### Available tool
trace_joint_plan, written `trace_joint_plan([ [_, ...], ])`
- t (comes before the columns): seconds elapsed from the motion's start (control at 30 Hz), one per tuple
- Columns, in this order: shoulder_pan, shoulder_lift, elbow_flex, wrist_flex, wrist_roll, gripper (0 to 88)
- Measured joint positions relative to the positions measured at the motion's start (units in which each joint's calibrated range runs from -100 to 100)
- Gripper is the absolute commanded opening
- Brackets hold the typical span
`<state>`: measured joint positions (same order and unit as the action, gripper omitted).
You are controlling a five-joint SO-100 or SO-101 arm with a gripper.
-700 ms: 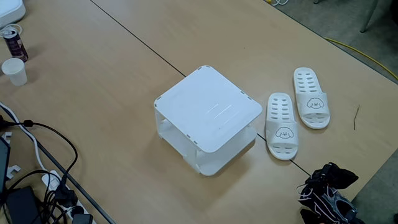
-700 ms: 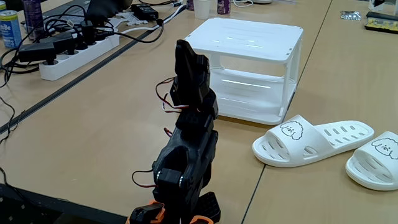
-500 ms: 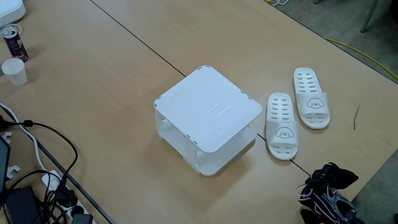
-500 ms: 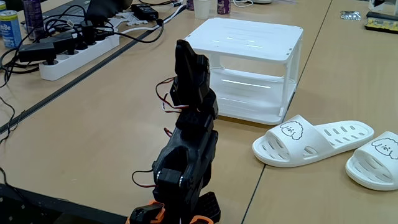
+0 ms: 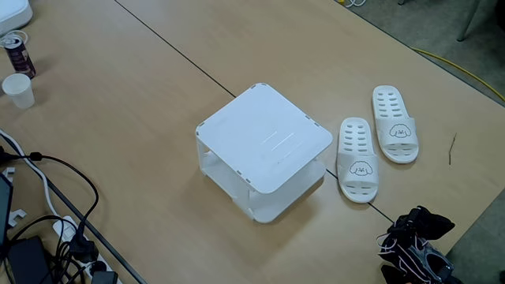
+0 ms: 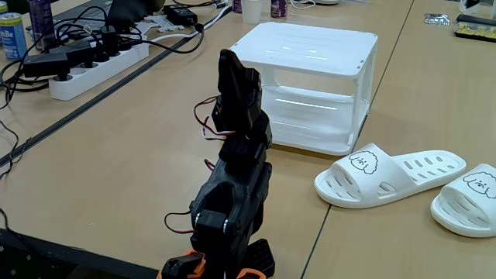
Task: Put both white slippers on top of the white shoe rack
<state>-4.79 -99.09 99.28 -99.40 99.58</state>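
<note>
The two white slippers (image 5: 357,160) (image 5: 395,125) lie side by side on the wooden table, right of the white shoe rack (image 5: 264,138) in a fixed view. In both fixed views the rack's flat top is bare. From the lower fixed view, the nearer slipper (image 6: 387,174) rests just right of the rack (image 6: 310,46), and the other slipper (image 6: 469,198) reaches the right edge. My black arm (image 6: 232,186) stands folded in front of the rack, apart from both slippers. The gripper (image 6: 235,81) is a dark shape whose jaws I cannot make out. From above, the arm (image 5: 414,241) sits at the bottom right.
A power strip (image 6: 97,62) with tangled cables (image 5: 47,229) lies along the left side. A paper cup (image 5: 17,89) and a can (image 5: 17,54) stand at the far left. A dark seam crosses the table diagonally.
</note>
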Motion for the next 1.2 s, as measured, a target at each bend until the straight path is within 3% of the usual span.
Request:
trace_joint_plan([
  [0.8,0.0,0.0,0.0,3.7,0.0,0.8],
  [0.97,3.1,0.0,-7.2,21.9,0.0,0.8],
  [1.2,8.8,4.2,-32.9,67.1,0.0,0.9],
])
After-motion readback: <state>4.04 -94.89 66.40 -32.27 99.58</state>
